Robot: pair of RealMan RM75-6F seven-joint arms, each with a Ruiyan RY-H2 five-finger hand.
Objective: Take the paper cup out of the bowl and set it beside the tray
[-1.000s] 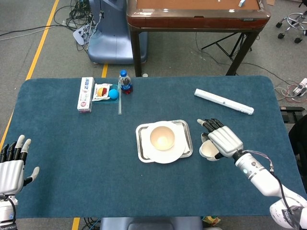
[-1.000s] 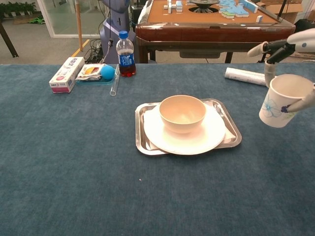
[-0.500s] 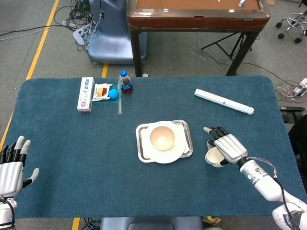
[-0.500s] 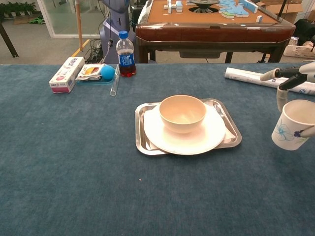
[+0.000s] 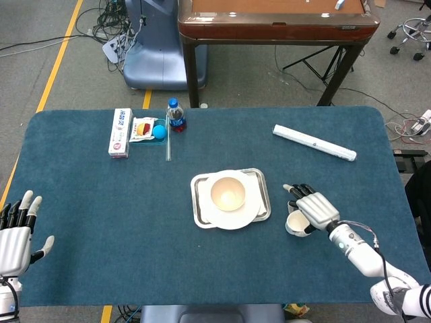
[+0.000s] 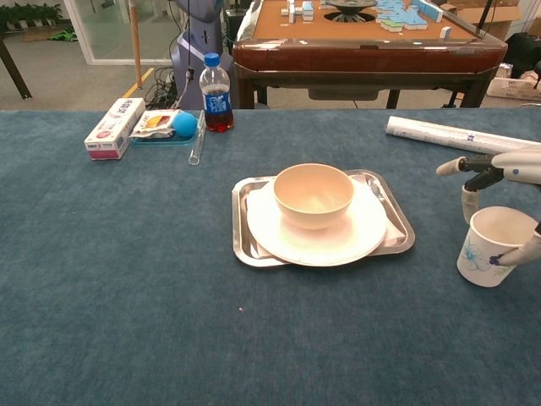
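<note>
The white paper cup [image 6: 490, 247] with a blue flower print stands upright on the blue cloth, right of the steel tray [image 6: 240, 250], a gap away from it. My right hand [image 5: 312, 210] wraps around the paper cup [image 5: 294, 224] from the right, its fingers [image 6: 470, 166] over the rim. The cream bowl [image 6: 314, 194] sits empty on a white plate [image 6: 279, 236] in the tray [image 5: 197, 214]. My left hand [image 5: 16, 239] hangs open at the table's near left corner, holding nothing.
At the back left lie a white box [image 5: 119, 132], a snack pack with a blue ball [image 5: 158, 131], a cola bottle [image 5: 176, 115] and a clear tube [image 5: 168, 143]. A rolled paper [image 5: 313, 142] lies at the back right.
My right hand has lowered the paper cup from above the cloth down onto it, right of the tray. The left hand has stayed put.
</note>
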